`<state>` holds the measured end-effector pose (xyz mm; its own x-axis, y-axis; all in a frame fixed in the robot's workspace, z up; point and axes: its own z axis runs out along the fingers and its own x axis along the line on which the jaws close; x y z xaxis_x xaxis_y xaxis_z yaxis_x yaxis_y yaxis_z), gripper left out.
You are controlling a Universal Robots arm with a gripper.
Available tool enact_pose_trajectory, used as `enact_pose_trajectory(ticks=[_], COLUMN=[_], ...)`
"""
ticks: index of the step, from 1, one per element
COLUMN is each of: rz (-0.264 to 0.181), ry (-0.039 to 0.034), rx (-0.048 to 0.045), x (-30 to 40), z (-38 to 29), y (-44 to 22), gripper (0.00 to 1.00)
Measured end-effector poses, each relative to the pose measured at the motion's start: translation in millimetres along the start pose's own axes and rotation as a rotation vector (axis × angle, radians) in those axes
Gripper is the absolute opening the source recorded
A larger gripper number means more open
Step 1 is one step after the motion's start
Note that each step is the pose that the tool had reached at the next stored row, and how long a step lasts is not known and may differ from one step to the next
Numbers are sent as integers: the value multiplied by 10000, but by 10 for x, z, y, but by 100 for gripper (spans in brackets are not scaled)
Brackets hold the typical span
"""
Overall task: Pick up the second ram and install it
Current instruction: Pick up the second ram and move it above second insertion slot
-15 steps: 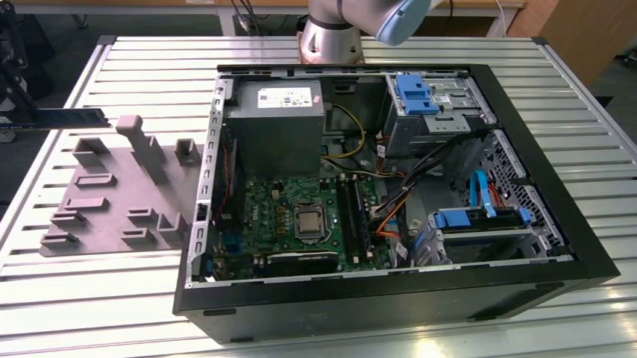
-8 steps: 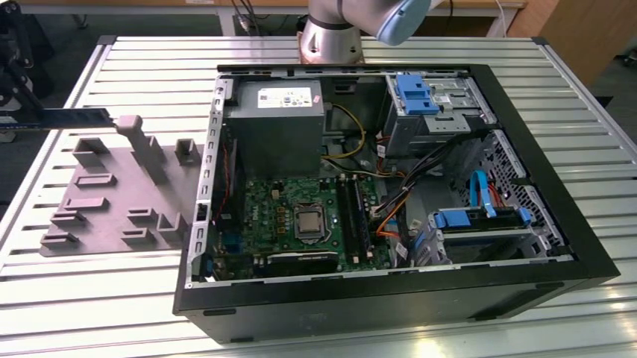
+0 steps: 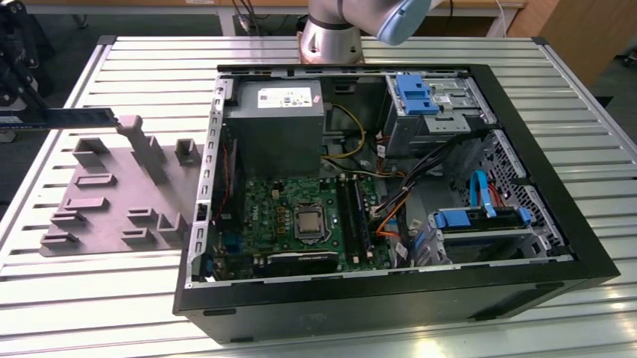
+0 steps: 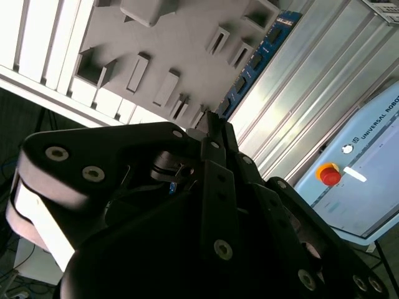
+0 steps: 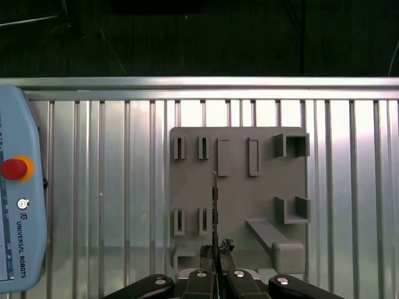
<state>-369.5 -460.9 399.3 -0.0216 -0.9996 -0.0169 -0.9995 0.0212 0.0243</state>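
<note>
The claw [image 5: 216, 250] is clenched near the middle of the ram [image 4: 260, 53]. The ram is a thin, flat, stiff stick, dark blue with black chips. I think it is light and easy to snap, so a gentle pinch near the middle suits it. It hangs over the grey plastic tray [image 5: 262, 193] with blocky bumps. Below is the shiny ribbed metal bench [image 5: 112, 187]. Well apart sits the open computer [image 3: 398, 298].

Robotics lab bench: a robot arm's base [image 3: 329, 36] rises behind a slatted aluminium table [image 3: 100, 298] bearing an opened desktop computer tower [image 3: 398, 300], a teach pendant [image 5: 19, 240] with red stop button [image 5: 14, 169] alongside.
</note>
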Motion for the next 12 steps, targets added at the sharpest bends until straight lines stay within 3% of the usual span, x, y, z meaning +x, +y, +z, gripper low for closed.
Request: enact_pose_trajectory(ticks=[12], rz=[0], ry=[0], rx=[0], x=[-2], z=[-2], y=[-88], gripper=[14])
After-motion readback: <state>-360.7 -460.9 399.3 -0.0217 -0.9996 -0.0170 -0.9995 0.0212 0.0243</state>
